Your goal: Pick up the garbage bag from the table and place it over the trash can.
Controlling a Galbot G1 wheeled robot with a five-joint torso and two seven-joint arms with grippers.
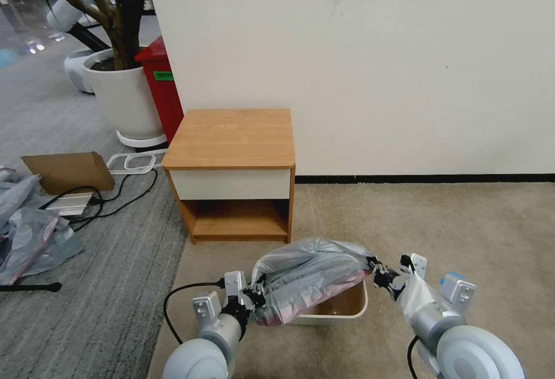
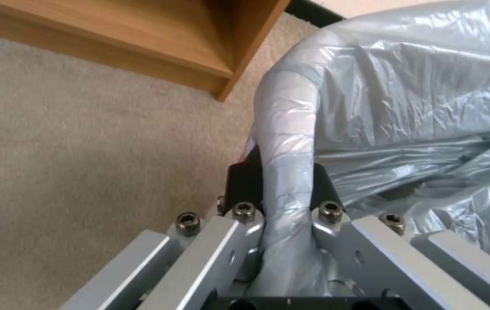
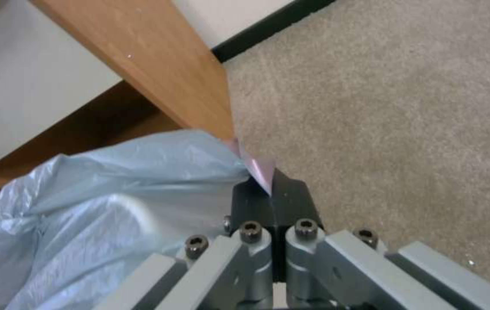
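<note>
Grey translucent crinkly plastic garbage bag with a pink-red rim [image 1: 315, 278] hangs stretched between both grippers, directly above the small cream-beige rectangular trash can [image 1: 341, 312] on the carpet. In the head view the left gripper [image 1: 254, 298] sits at the bag's 8 o'clock edge; in its wrist view its jaws pinch a rolled band of bag film [image 2: 288, 172], clamped tight. The right gripper [image 1: 378, 272] sits at the bag's 3 o'clock edge; in its wrist view its jaws are fully closed on a pink corner of the rim [image 3: 256, 170].

Key relation: the bag's long axis runs between the two grippers, from 8 o'clock to 3 o'clock, across the can mouth. The can lies below and between the grippers, roughly equally near to each. Part of the can's near-right interior remains uncovered, so the bag is judged draped but not yet seated over the rim.

Beige short-pile carpet [image 1: 462, 234] supports the can. Beyond it, at 11 o'clock, stands the light-wood nightstand table with a white drawer front [image 1: 231, 171], against a cream wall [image 1: 376, 67].
</note>
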